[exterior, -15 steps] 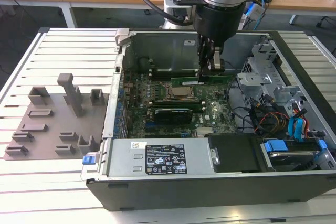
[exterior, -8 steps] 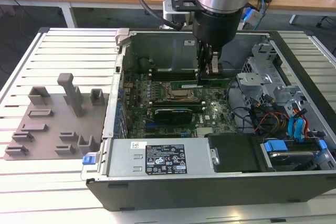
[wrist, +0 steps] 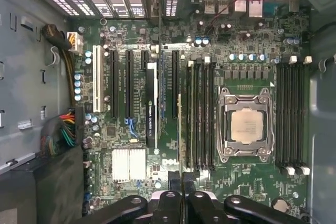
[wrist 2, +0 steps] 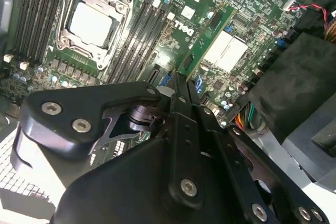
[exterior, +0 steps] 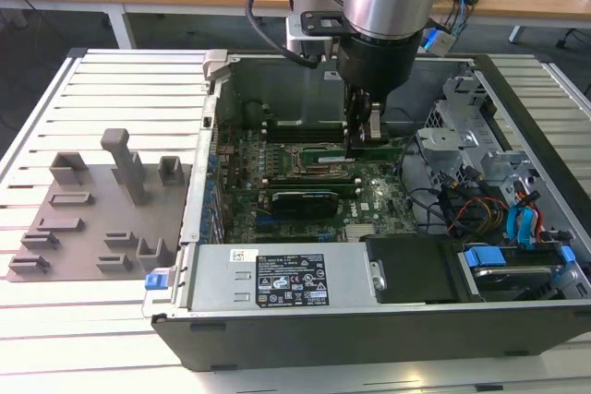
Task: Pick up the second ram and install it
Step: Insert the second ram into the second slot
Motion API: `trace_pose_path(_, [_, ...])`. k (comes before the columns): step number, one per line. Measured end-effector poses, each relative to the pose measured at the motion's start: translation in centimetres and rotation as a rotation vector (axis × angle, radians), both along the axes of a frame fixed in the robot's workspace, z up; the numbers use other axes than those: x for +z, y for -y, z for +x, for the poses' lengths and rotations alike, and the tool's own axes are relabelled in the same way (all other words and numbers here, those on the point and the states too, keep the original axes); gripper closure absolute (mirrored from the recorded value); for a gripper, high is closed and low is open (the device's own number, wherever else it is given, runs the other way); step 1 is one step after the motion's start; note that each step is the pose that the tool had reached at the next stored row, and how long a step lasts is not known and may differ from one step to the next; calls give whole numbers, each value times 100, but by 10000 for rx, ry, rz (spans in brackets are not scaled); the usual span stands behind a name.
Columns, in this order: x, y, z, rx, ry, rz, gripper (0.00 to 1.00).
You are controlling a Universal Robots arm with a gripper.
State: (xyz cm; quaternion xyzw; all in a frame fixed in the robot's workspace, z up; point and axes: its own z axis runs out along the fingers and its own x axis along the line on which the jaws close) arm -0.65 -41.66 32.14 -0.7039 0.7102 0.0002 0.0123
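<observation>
Printed white label with black text and marks on the grey power supply cover (exterior: 291, 280), along the near side of the open computer case (exterior: 199, 182) in the exterior view. White lettering on the green motherboard (wrist: 257, 187) in the first wrist view, between the bright finned heat sink (wrist: 128, 163) and the memory slots (wrist: 199, 114). More small print on the dark expansion card (wrist: 151, 103).

Slim, long and flat: the second ram (wrist 2: 206, 38), a green board seen nearly edge-on in the second wrist view. Reduced to a thin line in the first wrist view, second ram (wrist: 180, 124) parallel to the memory slots and just beside them, on the side away from the CPU socket (wrist: 247, 127) with its square metallic chip. Held near its middle inside the case, over the motherboard. Cannot tell whether its lower edge touches a slot.

Fingers (wrist 2: 184, 95) closed down to the thickness of the board, pinching the stick's middle on both faces. Nothing else in the grip. In the exterior view, fingers (exterior: 354, 122) pointing straight down into the case.

On the slatted desk (exterior: 120, 89) at the exterior view's left, a grey tray (exterior: 92, 228) with raised blocks, beside the case.
</observation>
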Motion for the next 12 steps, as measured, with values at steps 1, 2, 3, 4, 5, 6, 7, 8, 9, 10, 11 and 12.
trace_pose_path(1, [-15,0,0,0,0,-1,87])
trace_pose_path(2, [-33,0,0,0,0,-1,87])
trace_pose_path(3, [-63,0,0,0,0,-1,87])
trace_pose_path(4, [-80,0,0,0,0,0,87])
trace_pose_path(5, [-101,0,0,0,0,0,87])
trace_pose_path(6, [-111,0,0,0,0,0,87])
trace_pose_path(7, [-120,0,0,0,0,0,87])
trace_pose_path(8, [-140,0,0,0,0,0,87])
trace_pose_path(9, [-161,0,0,0,0,-1,87])
trace_pose_path(10, [-174,0,0,0,-1,-1,87])
trace_pose_path(11, [-190,0,0,0,0,0,87])
trace_pose_path(12, [-206,0,0,0,0,-1,87])
